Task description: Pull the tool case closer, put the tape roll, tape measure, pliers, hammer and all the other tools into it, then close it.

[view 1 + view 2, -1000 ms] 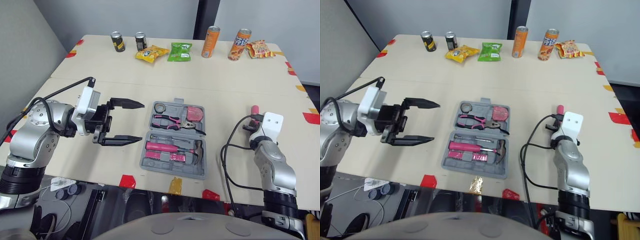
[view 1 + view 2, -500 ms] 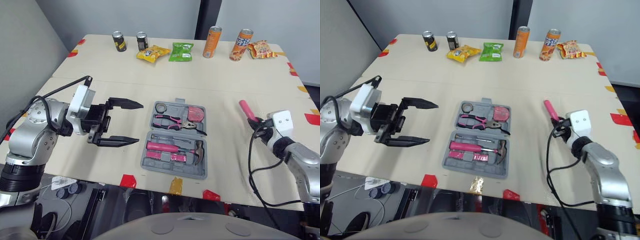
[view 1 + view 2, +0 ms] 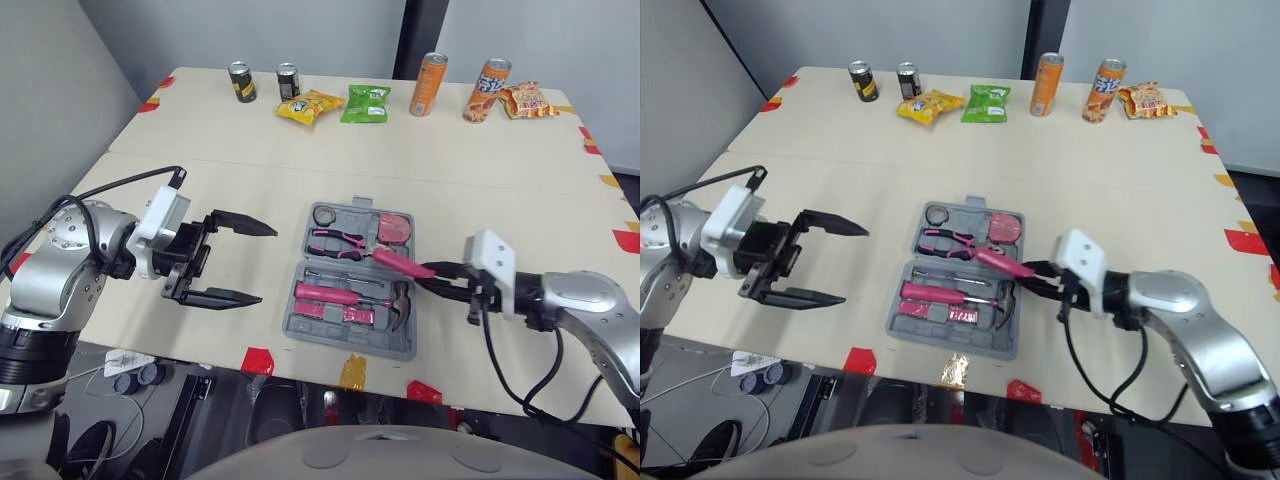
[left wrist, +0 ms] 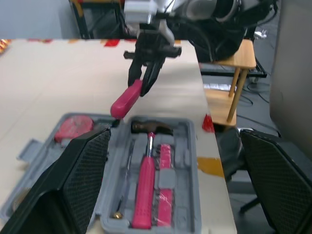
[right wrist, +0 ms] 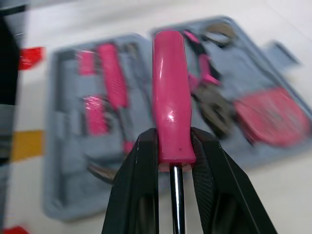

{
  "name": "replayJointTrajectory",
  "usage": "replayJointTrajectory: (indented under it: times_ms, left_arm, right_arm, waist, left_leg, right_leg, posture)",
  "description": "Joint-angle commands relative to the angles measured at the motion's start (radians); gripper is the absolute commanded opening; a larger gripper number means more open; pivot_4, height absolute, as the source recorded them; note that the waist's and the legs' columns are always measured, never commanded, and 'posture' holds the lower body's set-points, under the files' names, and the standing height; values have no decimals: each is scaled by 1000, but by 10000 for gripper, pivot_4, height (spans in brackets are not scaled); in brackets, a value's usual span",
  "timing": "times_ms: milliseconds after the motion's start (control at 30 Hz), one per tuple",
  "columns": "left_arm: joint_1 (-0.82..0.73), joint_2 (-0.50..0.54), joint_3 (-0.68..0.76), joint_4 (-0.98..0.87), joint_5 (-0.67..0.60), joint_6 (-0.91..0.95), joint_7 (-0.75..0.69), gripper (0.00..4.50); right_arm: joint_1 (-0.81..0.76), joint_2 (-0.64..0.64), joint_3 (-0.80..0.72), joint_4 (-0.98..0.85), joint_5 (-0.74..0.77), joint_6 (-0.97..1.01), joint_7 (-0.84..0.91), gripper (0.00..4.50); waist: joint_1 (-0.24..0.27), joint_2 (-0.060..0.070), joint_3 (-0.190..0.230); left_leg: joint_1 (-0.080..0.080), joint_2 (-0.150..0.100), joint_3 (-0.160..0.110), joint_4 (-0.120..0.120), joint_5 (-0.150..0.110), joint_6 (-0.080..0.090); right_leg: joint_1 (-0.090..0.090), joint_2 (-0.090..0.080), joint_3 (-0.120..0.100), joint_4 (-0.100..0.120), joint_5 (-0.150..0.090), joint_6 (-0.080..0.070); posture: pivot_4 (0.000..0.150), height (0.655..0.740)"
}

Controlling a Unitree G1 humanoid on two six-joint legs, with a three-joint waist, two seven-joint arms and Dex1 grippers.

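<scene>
two grippers flank an open grey case (image 3: 345, 345) on the desk (image 3: 250, 180). right gripper (image 3: 432, 272) clenches a pink screwdriver (image 3: 400, 262) at the handle's base, above the case's right edge. left gripper (image 3: 267, 263) hovers spread wide, left of the case. pliers (image 3: 340, 240), hammer (image 3: 350, 295) and tape measure (image 3: 398, 228) lie inside.

The screwdriver (image 5: 170, 112) tip is cut off between the right gripper (image 5: 173, 141) jaws.
</scene>
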Motion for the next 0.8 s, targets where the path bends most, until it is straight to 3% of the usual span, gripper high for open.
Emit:
replayJointTrajectory:
  times_ms: [33, 567, 800]
  left_arm:
    - [31, 18, 17, -7, -7, -44, -52, 45000]
    - [268, 201, 28, 30, -15, -272, -52, 45000]
    - [289, 213, 43, 39, -22, -285, -52, 45000]
  right_arm:
    - [-47, 6, 65, -85, 7, 62, -21, 4371]
    - [-304, 36, 464, -229, -154, 407, -128, 4371]
    - [-418, 85, 597, -250, -184, 593, -200, 4371]
  waist:
    - [0, 0, 0]
    - [-3, -1, 0]
    - [-4, -1, 0]
  left_leg:
    - [0, 0, 0, 0, 0, 0]
    - [1, 0, 0, 0, 0, -1]
    - [2, 2, 1, 0, 0, -3]
  right_leg:
    - [0, 0, 0, 0, 0, 0]
    - [0, 1, 1, 1, 0, 0]
    - [-1, 1, 1, 4, 0, 0]
  posture:
    - [1500, 7400]
    - [1500, 7400]
    - [1500, 7400]
